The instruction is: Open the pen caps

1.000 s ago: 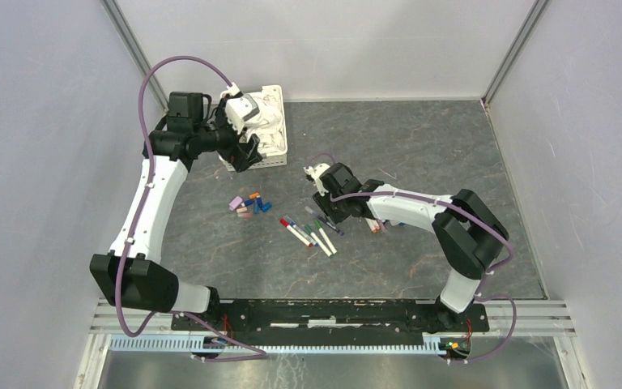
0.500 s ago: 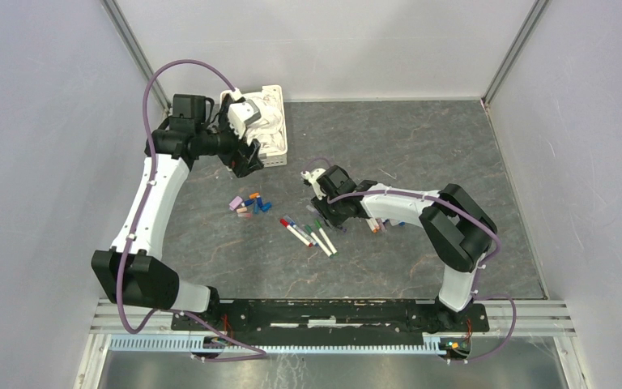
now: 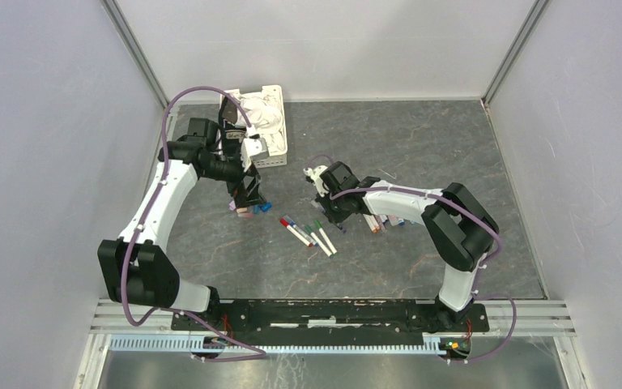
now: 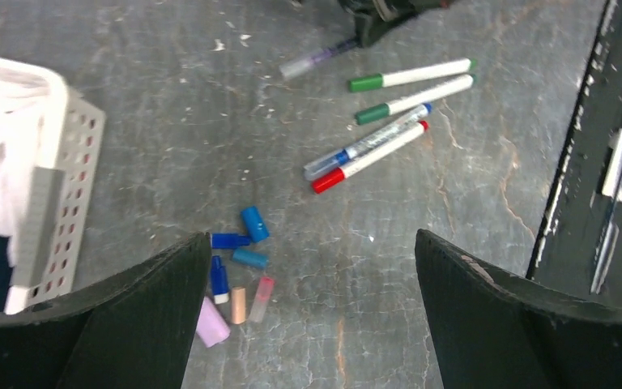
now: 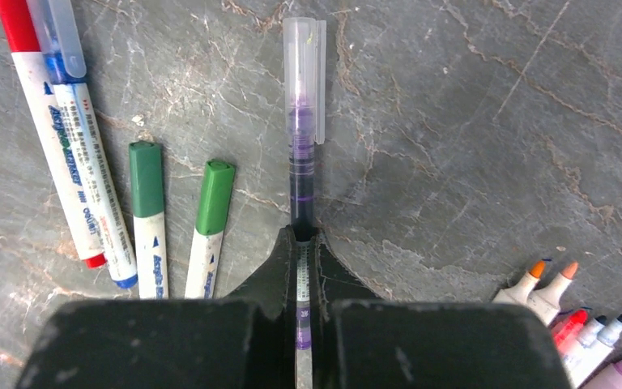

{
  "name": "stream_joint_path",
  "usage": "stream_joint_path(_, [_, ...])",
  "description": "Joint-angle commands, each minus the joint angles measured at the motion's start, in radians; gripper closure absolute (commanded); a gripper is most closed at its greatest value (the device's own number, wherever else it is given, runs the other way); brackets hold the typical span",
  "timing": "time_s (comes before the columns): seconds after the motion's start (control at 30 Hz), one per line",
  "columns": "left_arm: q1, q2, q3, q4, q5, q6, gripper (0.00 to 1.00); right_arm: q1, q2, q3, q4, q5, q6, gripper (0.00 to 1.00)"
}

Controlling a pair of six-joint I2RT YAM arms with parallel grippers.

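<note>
My right gripper (image 5: pixel 302 237) is shut on a purple pen (image 5: pixel 301 174) with a clear cap (image 5: pixel 304 77), held low over the table; from above the gripper (image 3: pixel 332 207) sits right of the pen row. Two green-capped pens (image 5: pixel 147 190), a blue one and a red one lie to its left. They also show in the left wrist view (image 4: pixel 409 77). My left gripper (image 4: pixel 312 235) is open and empty above a cluster of loose pen caps (image 4: pixel 243 267), blue, orange, pink and purple. In the top view the left gripper (image 3: pixel 247 194) covers most of the cluster (image 3: pixel 264 207).
A white slotted basket (image 3: pixel 275 156) holding white cloth stands at the back left; its wall shows in the left wrist view (image 4: pixel 77 186). Several uncapped pens (image 5: pixel 563 304) lie right of my right gripper. The black base rail (image 3: pixel 324 312) runs along the near edge.
My left arm has swung from the basket toward me and down over the loose caps. My right gripper has just closed on the purple pen, barely moving.
</note>
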Motion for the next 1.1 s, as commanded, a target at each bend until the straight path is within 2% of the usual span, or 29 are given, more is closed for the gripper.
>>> stream_joint_path(0.0, [0.001, 0.009, -0.027, -0.101, 0.141, 0.231, 0.00, -0.028, -0.095, 0.064, -0.029, -0.105, 0.001, 1.00])
stream_joint_path(0.17, [-0.007, 0.024, -0.079, -0.135, 0.205, 0.379, 0.00, -0.054, -0.133, 0.111, -0.063, -0.409, 0.021, 1.00])
stream_joint_path(0.27, [-0.017, 0.025, -0.092, -0.134, 0.202, 0.414, 0.00, -0.054, -0.126, 0.142, -0.100, -0.584, 0.019, 1.00])
stream_joint_path(0.47, [-0.049, 0.014, -0.111, -0.133, 0.193, 0.451, 0.00, -0.055, -0.112, 0.171, -0.107, -0.788, 0.025, 1.00])
stream_joint_path(0.63, [-0.099, -0.002, -0.142, -0.120, 0.148, 0.458, 0.02, -0.054, -0.101, 0.183, -0.084, -0.865, 0.043, 1.00])
stream_joint_path(0.93, [-0.158, -0.003, -0.161, -0.107, 0.104, 0.466, 0.13, -0.050, -0.044, 0.241, -0.078, -0.942, 0.081, 1.00])
stream_joint_path(1.03, [-0.183, -0.021, -0.171, -0.098, 0.075, 0.471, 0.23, -0.049, -0.020, 0.268, -0.099, -0.945, 0.079, 1.00])
stream_joint_path(1.07, [-0.189, -0.029, -0.173, -0.094, 0.060, 0.471, 0.30, -0.049, -0.014, 0.272, -0.100, -0.949, 0.080, 1.00])
